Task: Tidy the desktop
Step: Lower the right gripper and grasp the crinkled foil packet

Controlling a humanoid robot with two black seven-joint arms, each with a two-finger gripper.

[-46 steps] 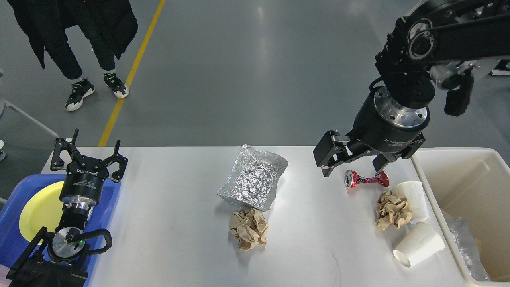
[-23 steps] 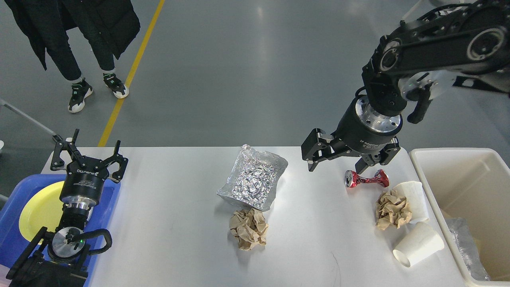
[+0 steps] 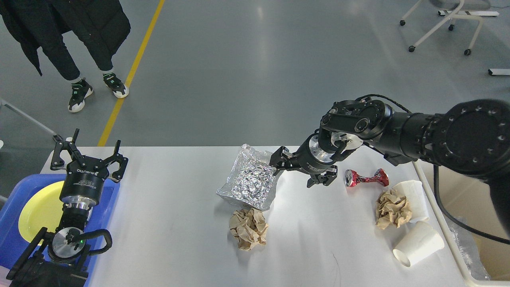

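The white desktop [image 3: 167,223] carries a crumpled foil bag [image 3: 251,181] in the middle and a brown paper ball [image 3: 248,229] in front of it. To the right lie a crushed red can [image 3: 366,178], a second brown paper ball [image 3: 392,209] and two white paper cups [image 3: 414,195] [image 3: 419,244]. My right gripper [image 3: 297,172] is open, low over the desktop, one finger at the foil bag's right edge. Over the far left corner my left gripper [image 3: 88,153] is open and holds nothing.
A blue tray [image 3: 113,199] with a yellow plate [image 3: 38,209] sits at the left edge under my left arm. A cream-white bin [image 3: 458,263] stands at the right edge, partly behind my right arm. A person's legs [image 3: 79,59] stand on the floor beyond.
My right gripper has swung left and down, from above the red can to the foil bag's right edge. The left arm has not moved.
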